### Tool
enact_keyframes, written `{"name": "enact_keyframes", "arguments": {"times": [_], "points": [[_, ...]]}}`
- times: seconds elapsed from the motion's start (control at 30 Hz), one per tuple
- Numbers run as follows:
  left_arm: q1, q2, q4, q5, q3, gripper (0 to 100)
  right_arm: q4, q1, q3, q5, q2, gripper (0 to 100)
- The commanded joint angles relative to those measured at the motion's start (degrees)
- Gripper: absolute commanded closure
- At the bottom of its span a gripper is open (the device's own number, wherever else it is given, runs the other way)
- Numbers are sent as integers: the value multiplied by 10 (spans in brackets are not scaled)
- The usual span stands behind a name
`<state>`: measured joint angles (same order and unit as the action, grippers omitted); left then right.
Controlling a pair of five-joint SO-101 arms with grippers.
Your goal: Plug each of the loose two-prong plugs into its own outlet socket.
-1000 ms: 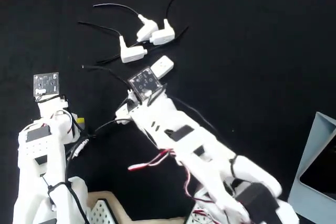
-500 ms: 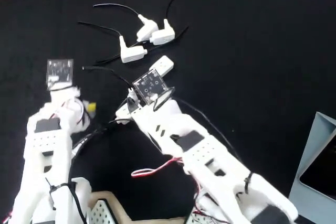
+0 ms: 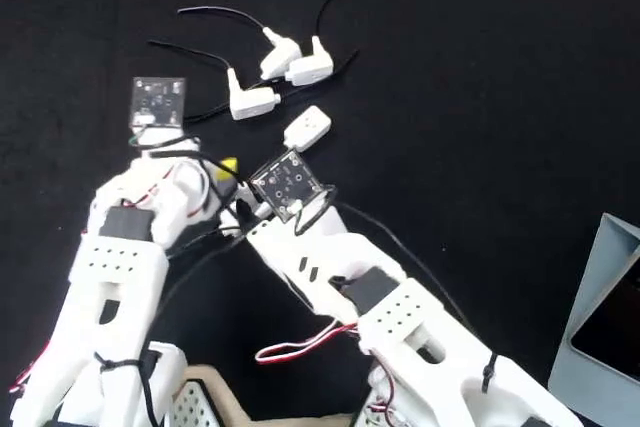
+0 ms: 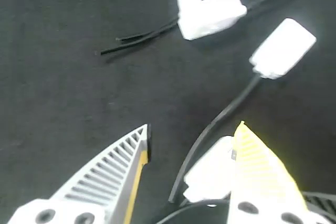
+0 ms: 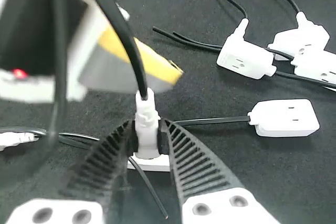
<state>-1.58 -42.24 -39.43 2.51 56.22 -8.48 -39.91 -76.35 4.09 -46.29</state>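
Nothing here can be read. The circuit board (image 3: 159,102) just behind the left pincer (image 4: 193,126) and the second circuit board (image 3: 289,183) behind the right pincer (image 5: 146,123) carry marks too small to make out. The white plug (image 5: 147,136) clamped in the right pincer and the outlet socket (image 5: 286,117) beyond it have plain faces.

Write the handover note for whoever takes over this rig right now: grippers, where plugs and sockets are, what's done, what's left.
Right gripper: fingers shut on the white plug, held raised above the table.
Left gripper: fingers open, close beside that plug.
Nearest socket: just beyond the grippers, slots empty.
Far sockets: three clustered farther back.
Done: plugs seen in the three far sockets.
Left: seat the held plug, likely in the nearest socket, then any others.
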Motion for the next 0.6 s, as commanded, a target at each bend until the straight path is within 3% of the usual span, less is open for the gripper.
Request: {"name": "enact_keyframes", "arguments": {"times": [0.0, 0.33, 0.57], "points": [[-28, -28, 4, 15, -26, 744, -2, -7, 1, -7, -15, 988], [-71, -238, 4, 11, 103, 744, -3, -5, -3, -7, -15, 987], [-58, -320, -35, -18, 132, 744, -34, -5, 8, -7, -15, 987]]}}
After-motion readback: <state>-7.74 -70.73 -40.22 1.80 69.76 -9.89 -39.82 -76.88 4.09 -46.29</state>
